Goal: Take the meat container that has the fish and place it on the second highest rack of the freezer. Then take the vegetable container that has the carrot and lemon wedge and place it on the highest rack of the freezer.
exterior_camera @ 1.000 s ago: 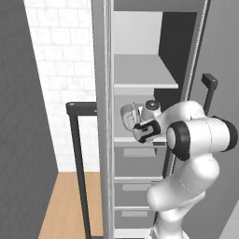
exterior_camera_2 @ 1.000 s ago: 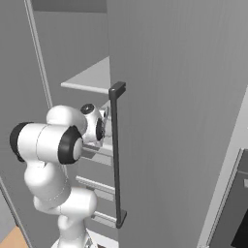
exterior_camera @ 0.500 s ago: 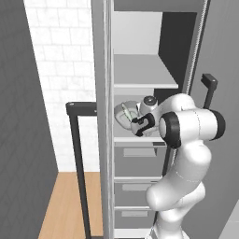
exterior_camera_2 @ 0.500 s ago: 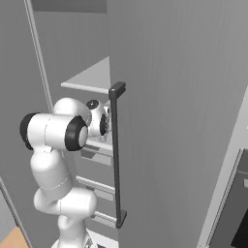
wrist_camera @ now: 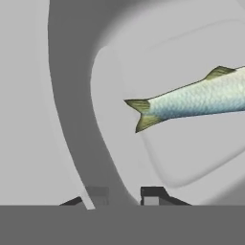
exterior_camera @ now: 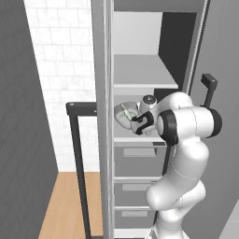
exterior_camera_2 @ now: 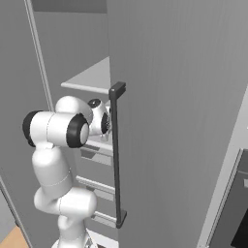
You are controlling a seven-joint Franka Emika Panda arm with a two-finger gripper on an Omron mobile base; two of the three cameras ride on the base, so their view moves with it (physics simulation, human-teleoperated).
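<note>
First step ending: tub (exterior_camera: pixel 125 115) with fish (wrist_camera: pixel 191 99) on freezer (exterior_camera: pixel 144 84) lower shelf (exterior_camera: pixel 140 139). Hand (wrist_camera: pixel 124 194) straddles rim, fingers slightly apart. Next: back out, fetch carrot tub.

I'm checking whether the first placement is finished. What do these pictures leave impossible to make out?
- Whether the meat container rests flat on the lower shelf: left base view, the arm covers its right side.
- The fish: its head is cut off by the hand view's right edge.
- Whether the end effector grips the container's rim: its tips show on either side at the hand view's bottom, but not whether they press on it.
- The shelves' right part in the right base view: the freezer door hides it.
</note>
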